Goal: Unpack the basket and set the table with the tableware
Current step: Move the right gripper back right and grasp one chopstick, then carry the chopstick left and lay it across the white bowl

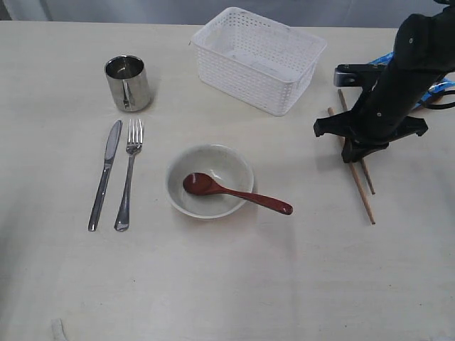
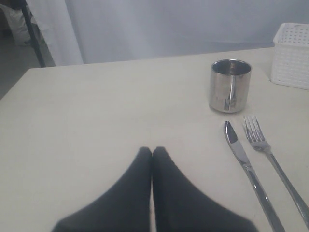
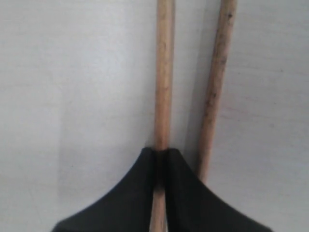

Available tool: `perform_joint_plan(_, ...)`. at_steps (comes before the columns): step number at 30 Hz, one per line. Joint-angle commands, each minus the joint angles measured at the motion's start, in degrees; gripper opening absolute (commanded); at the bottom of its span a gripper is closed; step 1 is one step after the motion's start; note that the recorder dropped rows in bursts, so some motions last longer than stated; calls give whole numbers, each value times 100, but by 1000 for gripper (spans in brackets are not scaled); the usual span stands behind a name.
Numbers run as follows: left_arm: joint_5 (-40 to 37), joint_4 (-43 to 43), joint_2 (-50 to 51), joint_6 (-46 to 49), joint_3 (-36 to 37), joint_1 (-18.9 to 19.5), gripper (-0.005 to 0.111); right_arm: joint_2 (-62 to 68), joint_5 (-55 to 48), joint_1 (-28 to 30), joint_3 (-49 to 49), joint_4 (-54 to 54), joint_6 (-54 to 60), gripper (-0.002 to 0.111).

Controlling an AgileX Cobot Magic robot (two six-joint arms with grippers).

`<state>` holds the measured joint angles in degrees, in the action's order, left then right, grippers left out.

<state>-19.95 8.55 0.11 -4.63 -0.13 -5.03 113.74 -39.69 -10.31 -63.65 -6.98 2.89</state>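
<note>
Arm (image 1: 419,57) on the right is bent steeply down over the worktop (image 1: 234,284), and one chopstick (image 3: 164,72) is pinched by the right hand (image 3: 161,153); the 2nd chopstick (image 3: 218,72) is seen just beside it. Well above the worktop, the left hand (image 2: 152,153) is held pressed together on nothing. At the back the basket (image 1: 256,60) is seen; bowl (image 1: 220,160) w/ spoon (image 1: 242,193), knife (image 1: 106,167), fork (image 1: 129,174) & mug (image 1: 128,83) are set out in front.

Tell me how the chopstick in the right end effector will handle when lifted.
Likely stiff and light: a thin, straight wooden chopstick. Being round, it may pivot within the narrow pinch of the right end effector. The second chopstick alongside could roll if nudged.
</note>
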Motion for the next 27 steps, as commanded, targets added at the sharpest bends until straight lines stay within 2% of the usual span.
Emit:
perform_joint_plan(1, 3, 14, -11, -13, 13, -32, 0, 105, -5, -15, 39, 18, 73, -1)
perform_joint_plan(8, 3, 14, -11, -13, 13, -32, 0, -917, -187, -294, -5, -69, 81, -1)
perform_joint_plan(15, 3, 14, -11, -13, 13, -32, 0, -2091, -733, -833, -304, -69, 399, -1)
perform_joint_plan(20, 3, 14, -11, -13, 13, -32, 0, -2485, -1190, -1676, -658, -464, 1704, -1)
perform_joint_plan(27, 3, 14, -11, -13, 13, -32, 0, -2153, -1497, -2938, -1146, -165, 3282, -1)
